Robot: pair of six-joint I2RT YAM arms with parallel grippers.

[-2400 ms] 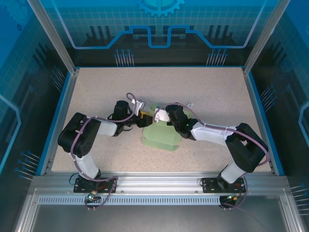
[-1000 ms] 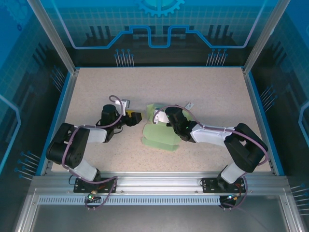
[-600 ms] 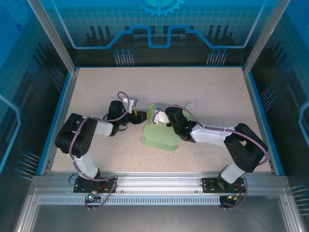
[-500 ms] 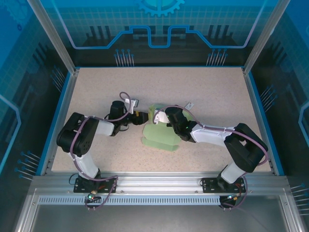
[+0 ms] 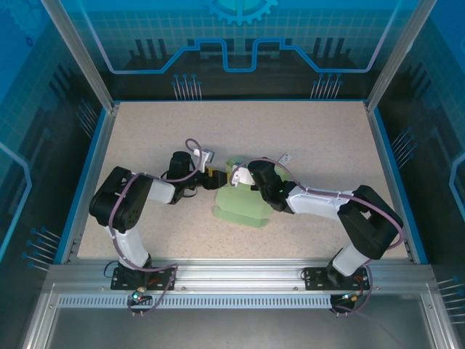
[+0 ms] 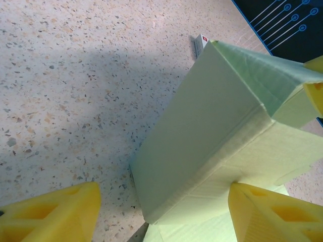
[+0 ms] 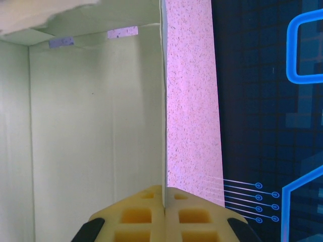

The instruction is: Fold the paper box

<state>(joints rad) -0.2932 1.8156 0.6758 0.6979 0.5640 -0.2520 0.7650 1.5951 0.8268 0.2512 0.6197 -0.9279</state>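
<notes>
Speckled beige table [image 5: 312, 138] fills the floor of a metal-framed enclosure whose blue panels [image 5: 240, 36] carry printed circuit-style lines and a gear outline. No words can be read on them.

The paper box [image 5: 243, 203] lies near the middle of the table, between the two arms. It is pale green thin card, partly formed. One long panel stands up on a creased edge as a sloping wall, and flatter flaps spread on the table on the side nearer the arm bases. From the right wrist the inside shows plain green walls meeting at a corner. Two small greyish-violet rectangles sit near the top edge, and whether they are slots or tape cannot be told.

A tiny white tag [image 6: 200, 43] lies on the table just beyond the far corner of the box. It bears a small red mark, too small to read.

The right gripper [image 5: 236, 174] is at the far left end of the box. Its yellow fingers [image 7: 146, 212] are pressed together on the thin upright edge of the card, which runs straight up from between them.

The left gripper [image 5: 212, 178] sits just left of the box with its jaws wide. From the left wrist, the near corner of the standing panel lies between its fingers. One finger is in the air above bare table well clear of the card and the other is over a flat flap.
</notes>
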